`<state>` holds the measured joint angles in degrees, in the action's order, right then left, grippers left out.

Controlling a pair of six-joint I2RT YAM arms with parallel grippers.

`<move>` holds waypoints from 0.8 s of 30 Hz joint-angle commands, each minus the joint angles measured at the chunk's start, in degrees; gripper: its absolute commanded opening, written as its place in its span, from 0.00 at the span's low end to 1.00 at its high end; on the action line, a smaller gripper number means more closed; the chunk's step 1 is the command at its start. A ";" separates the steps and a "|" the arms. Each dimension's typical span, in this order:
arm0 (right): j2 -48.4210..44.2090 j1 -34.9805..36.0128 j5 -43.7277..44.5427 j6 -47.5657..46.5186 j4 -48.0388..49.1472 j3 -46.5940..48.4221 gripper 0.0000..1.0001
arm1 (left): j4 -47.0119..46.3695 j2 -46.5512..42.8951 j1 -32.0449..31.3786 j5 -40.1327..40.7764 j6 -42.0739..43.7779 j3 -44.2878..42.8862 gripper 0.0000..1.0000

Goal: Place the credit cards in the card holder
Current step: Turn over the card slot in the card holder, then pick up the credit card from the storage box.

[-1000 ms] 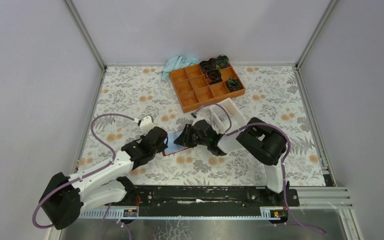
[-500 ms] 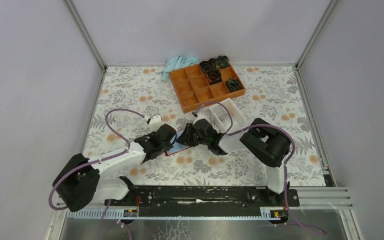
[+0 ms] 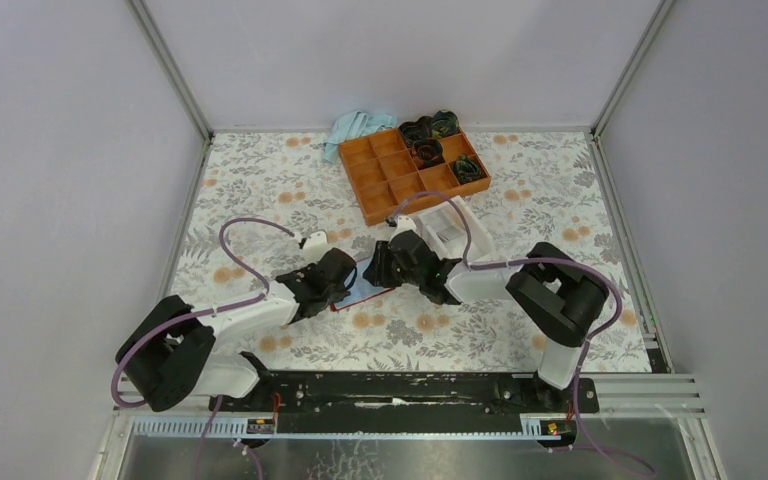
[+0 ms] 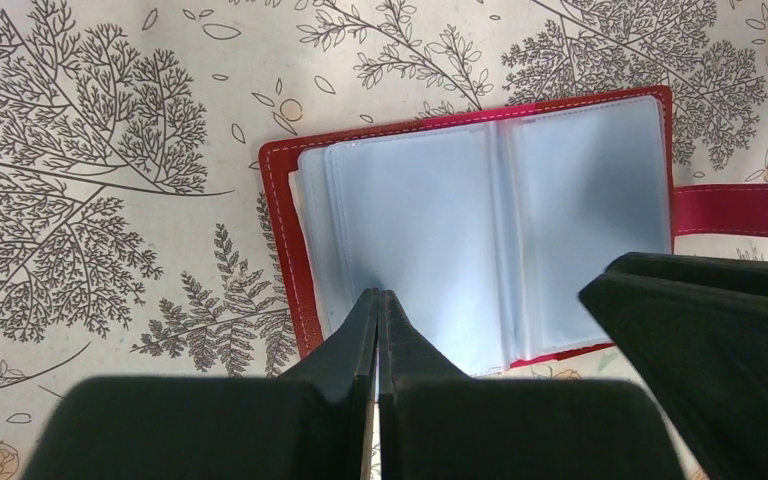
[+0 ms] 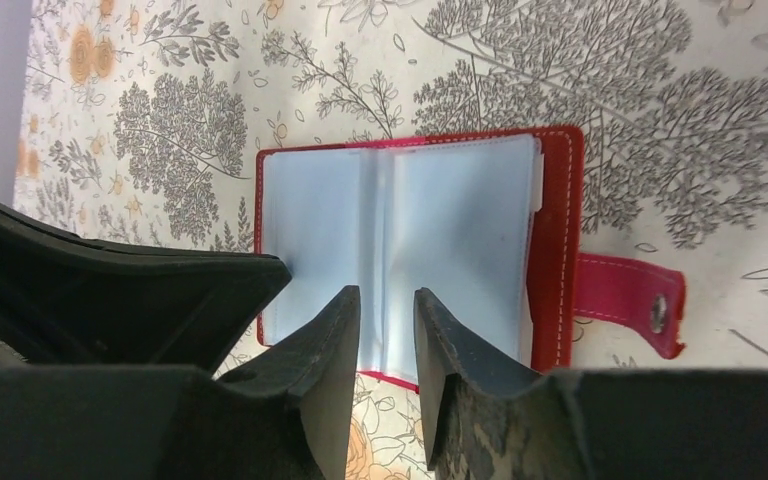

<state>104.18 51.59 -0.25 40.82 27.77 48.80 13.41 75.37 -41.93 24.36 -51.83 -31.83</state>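
The card holder (image 3: 361,293) lies spread open and flat on the floral table cloth (image 3: 260,190), about mid-table and somewhat toward the near edge. Its red cover faces down and its pale blue clear sleeves face up. The snap tab (image 5: 628,301) sticks out from one side of the cover and lies flat on the cloth. Whether any of the credit cards sit inside the sleeves cannot be told, since the sleeves read as plain pale blue.

The left gripper (image 4: 377,296) reaches in from the left with its fingers pressed tight together, holding nothing. Its tips are at the edge of one sleeve page, but the wrist view does not show whether they press on it or hang just above. The right gripper (image 5: 387,293) reaches in from the right, its fingers a narrow gap apart, with the sleeve showing through the gap. It is poised over the other page, close beside the left gripper.

Just to the far right of the right gripper stands a whitish clear box (image 3: 452,228). Farther back lies an orange compartment tray (image 3: 415,175) with dark items in its far right cells. A light blue cloth (image 3: 355,127) is bunched at the far edge, just left of the tray
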 commanded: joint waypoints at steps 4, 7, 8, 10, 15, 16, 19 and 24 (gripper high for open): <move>-6.76 -0.82 6.32 -11.20 -12.31 8.68 0.39 | -3.24 0.36 0.68 -0.06 0.93 0.22 0.00; -7.89 -2.18 6.29 -12.79 -16.77 11.24 0.43 | -3.12 0.48 0.88 -0.35 0.95 0.18 0.00; -8.24 -2.65 6.31 -13.17 -18.24 12.16 0.46 | -3.15 0.34 0.92 -0.49 0.90 0.31 0.00; -8.61 -4.07 6.21 -13.79 -20.94 13.67 0.46 | -3.37 0.02 1.14 -0.77 0.86 0.73 0.00; -10.93 -8.20 5.81 -14.80 -24.04 14.31 0.53 | -3.89 -0.45 1.62 -1.34 0.94 1.41 0.00; -11.31 -9.07 5.80 -15.25 -24.58 14.30 0.54 | -3.99 -0.46 1.73 -1.54 1.02 1.45 0.00; -12.72 -12.17 5.56 -16.85 -26.62 14.52 0.59 | -4.62 -0.45 2.07 -2.10 1.19 1.86 0.00; -12.81 -16.86 6.02 -21.58 -32.32 17.68 0.67 | -5.48 -0.67 2.57 -3.02 1.30 2.21 0.01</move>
<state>93.45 37.67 4.05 24.29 0.38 61.93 10.07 75.24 -40.05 22.20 -51.64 -30.70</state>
